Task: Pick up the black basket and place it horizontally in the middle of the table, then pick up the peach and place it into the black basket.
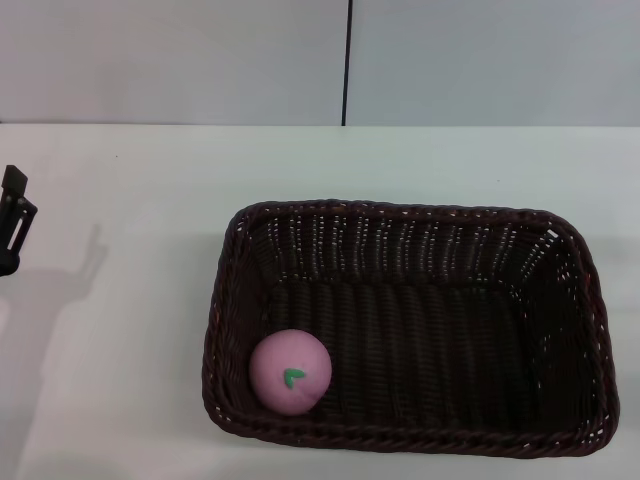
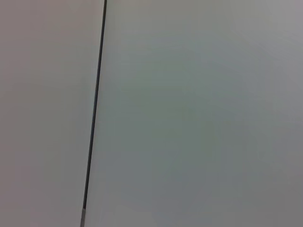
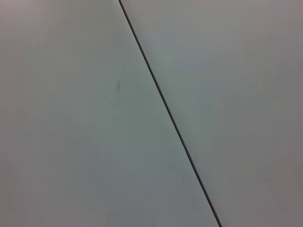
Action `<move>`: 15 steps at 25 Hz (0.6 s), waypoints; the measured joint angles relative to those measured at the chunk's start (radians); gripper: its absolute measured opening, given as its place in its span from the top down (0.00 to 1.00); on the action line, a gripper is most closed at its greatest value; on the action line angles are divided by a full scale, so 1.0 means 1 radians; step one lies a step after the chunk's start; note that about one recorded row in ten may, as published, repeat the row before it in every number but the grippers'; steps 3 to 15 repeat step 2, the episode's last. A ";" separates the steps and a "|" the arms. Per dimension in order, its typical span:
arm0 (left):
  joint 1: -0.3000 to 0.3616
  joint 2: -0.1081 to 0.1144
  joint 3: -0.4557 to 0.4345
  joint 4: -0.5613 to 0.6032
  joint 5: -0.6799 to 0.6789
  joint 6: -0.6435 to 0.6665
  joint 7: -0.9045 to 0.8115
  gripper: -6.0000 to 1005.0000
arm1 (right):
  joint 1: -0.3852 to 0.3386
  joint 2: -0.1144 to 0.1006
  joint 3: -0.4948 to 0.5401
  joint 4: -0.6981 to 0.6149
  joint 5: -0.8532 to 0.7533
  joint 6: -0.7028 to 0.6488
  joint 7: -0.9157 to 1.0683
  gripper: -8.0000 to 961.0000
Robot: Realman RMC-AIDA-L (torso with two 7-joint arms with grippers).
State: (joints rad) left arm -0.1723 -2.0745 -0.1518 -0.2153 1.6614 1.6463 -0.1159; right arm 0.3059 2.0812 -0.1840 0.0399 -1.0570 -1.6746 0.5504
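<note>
The black basket (image 1: 420, 225) lies lengthwise across the white table (image 1: 130, 330), right of centre in the head view. The pink peach (image 1: 290, 371) rests inside it, in the near left corner, with its green leaf mark facing up. Part of my left gripper (image 1: 14, 222) shows at the far left edge, well away from the basket and above the table. My right gripper is out of view. Both wrist views show only a plain grey wall with a dark seam.
A grey wall with a vertical dark seam (image 1: 347, 60) stands behind the table's far edge. The left gripper's shadow (image 1: 60, 290) falls on the tabletop left of the basket.
</note>
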 joint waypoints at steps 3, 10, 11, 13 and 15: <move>0.003 0.000 0.000 0.000 0.000 -0.003 0.001 0.15 | 0.001 -0.001 0.000 0.000 0.000 -0.002 0.000 0.30; 0.003 0.000 0.000 0.000 0.000 -0.003 0.001 0.15 | 0.001 -0.001 0.000 0.000 0.000 -0.002 0.000 0.30; 0.003 0.000 0.000 0.000 0.000 -0.003 0.001 0.15 | 0.001 -0.001 0.000 0.000 0.000 -0.002 0.000 0.30; 0.003 0.000 0.000 0.000 0.000 -0.003 0.001 0.15 | 0.001 -0.001 0.000 0.000 0.000 -0.002 0.000 0.30; 0.003 0.000 0.000 0.000 0.000 -0.003 0.001 0.15 | 0.001 -0.001 0.000 0.000 0.000 -0.002 0.000 0.30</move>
